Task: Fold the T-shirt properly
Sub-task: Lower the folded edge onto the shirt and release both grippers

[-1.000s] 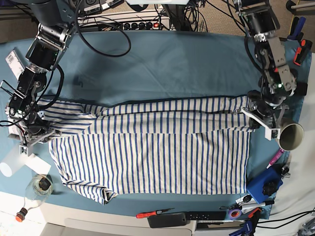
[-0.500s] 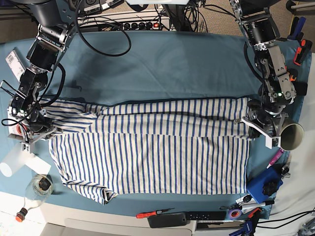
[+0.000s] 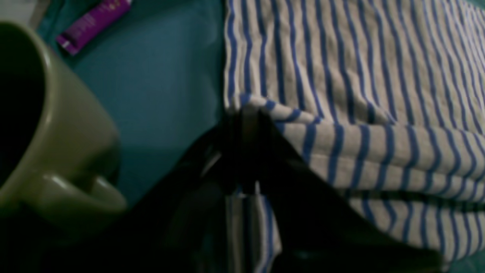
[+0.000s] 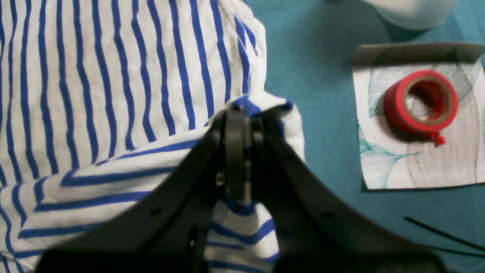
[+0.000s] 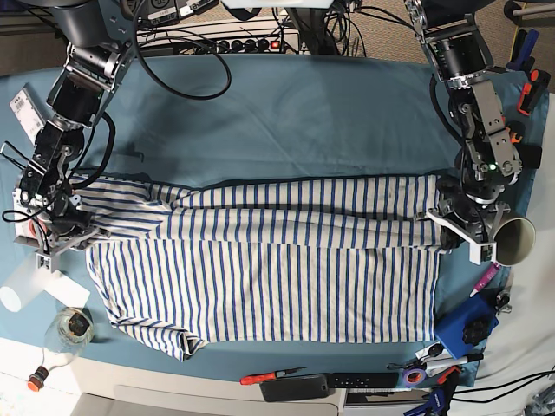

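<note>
The T-shirt (image 5: 260,260) lies across the tablecloth (image 5: 286,121) (top edge folded over); the left gripper (image 3: 246,113) seemingly pinches one corner in a blurry view, the right gripper (image 4: 242,113) clamps the other.

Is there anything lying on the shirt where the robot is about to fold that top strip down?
Nothing visible does. Both grippers, left and right, are shut on the T-shirt, and the striped cloth below the lifted edge is bare. The mug sits just off the shirt's edge beside the left gripper, and the red tape roll lies off the shirt too.
</note>
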Available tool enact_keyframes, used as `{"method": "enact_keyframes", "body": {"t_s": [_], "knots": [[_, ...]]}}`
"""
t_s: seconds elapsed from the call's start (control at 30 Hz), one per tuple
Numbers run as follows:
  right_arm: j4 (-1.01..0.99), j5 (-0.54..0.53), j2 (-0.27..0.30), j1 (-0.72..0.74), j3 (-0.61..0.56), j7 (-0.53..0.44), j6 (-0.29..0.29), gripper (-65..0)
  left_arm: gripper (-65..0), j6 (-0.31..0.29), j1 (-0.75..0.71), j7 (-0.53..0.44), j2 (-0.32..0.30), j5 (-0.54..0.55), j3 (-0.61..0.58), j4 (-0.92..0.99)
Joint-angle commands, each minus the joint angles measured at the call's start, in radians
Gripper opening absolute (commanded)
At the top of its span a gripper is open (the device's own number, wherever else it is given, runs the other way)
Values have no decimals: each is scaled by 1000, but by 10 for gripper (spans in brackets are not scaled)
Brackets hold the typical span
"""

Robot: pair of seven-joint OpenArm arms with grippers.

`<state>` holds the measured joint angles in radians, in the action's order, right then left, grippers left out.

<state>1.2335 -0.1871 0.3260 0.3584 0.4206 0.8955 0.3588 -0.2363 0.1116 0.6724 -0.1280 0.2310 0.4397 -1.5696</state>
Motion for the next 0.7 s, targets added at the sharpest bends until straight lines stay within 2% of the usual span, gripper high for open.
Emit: {"method": "enact_keyframes", "body": {"t_s": [0.0,0.13,0.37,0.5,0.67], "knots": [[15,7,20,45,4,-27,-5,-650,-650,-1,21,-26,-10,4,1,-16],[14,16,20,80,4,10,-5,-650,-650,0,21,-23,-9,4,1,-16],[14,17,20,87,4,13,-5,-650,-650,-2,28,-29,-3,4,1,21],[14,20,20,87,4,12,-5,-650,-650,-54,62,-31,-3,4,1,111],[14,46,20,87,4,13,-3,-650,-650,-50,88,-36,-3,5,1,156]]}}
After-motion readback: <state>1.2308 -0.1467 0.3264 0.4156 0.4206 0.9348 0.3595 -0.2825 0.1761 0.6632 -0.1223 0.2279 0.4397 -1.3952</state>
